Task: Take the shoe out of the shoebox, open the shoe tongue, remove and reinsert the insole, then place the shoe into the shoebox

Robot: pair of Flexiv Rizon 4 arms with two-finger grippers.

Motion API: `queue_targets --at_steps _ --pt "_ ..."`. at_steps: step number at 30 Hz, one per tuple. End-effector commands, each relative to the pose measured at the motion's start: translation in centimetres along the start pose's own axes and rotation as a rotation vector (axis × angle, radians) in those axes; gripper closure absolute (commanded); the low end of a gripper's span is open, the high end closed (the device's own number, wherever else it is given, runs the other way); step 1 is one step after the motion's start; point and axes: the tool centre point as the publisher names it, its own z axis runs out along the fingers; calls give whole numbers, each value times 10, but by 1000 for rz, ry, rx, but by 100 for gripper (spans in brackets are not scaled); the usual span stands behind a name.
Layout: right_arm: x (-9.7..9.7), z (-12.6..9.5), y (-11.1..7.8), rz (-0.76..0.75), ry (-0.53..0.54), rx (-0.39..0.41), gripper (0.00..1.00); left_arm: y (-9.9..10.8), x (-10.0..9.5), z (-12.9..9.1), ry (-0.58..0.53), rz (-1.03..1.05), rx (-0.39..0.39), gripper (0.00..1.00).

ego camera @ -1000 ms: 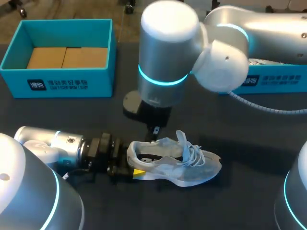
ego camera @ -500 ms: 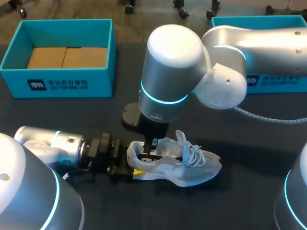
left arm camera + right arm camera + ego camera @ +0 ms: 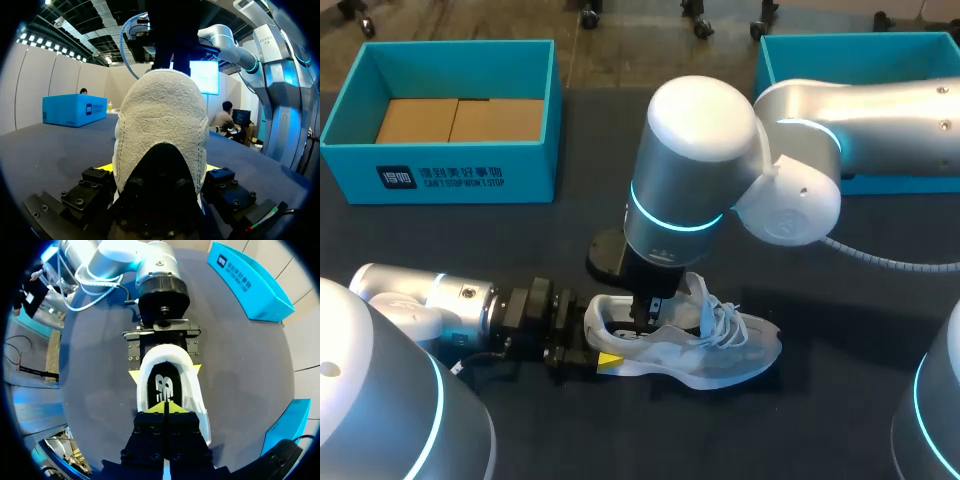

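A pale grey mesh sneaker [image 3: 715, 352] lies on its sole on the dark table, toe pointing right. My left gripper [image 3: 595, 352] comes in low from the left and is shut on its heel [image 3: 160, 120]; the right wrist view shows its yellow fingertips [image 3: 134, 376] pressed against both sides of the heel. My right gripper [image 3: 645, 318] hangs straight down into the shoe's opening, fingers shut with nothing between them. Its joined yellow tips [image 3: 165, 407] sit just over the black insole [image 3: 162, 385]. The teal shoebox [image 3: 440, 175] stands at the back left with cardboard in its bottom.
A second teal box [image 3: 860, 42] stands at the back right, partly behind my right arm. My right arm's big elbow hangs above the table's middle. Bare dark tabletop lies in front of the shoe and to its right.
My right arm has come down, bringing its shut fingers into the shoe's opening. The left gripper and the shoe have stayed where they were.
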Motion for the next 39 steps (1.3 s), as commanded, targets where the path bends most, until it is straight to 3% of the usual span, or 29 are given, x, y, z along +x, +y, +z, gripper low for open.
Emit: queue_targets --at_steps 1,25,39 --pt "0 -1 -1 0 0 -2 100 4 -2 2 0 0 1 100" --pt "-6 38 -4 -115 39 44 100 4 -2 2 0 0 1 100" --pt "-6 43 -30 -70 -45 42 100 4 -2 2 0 0 1 100"
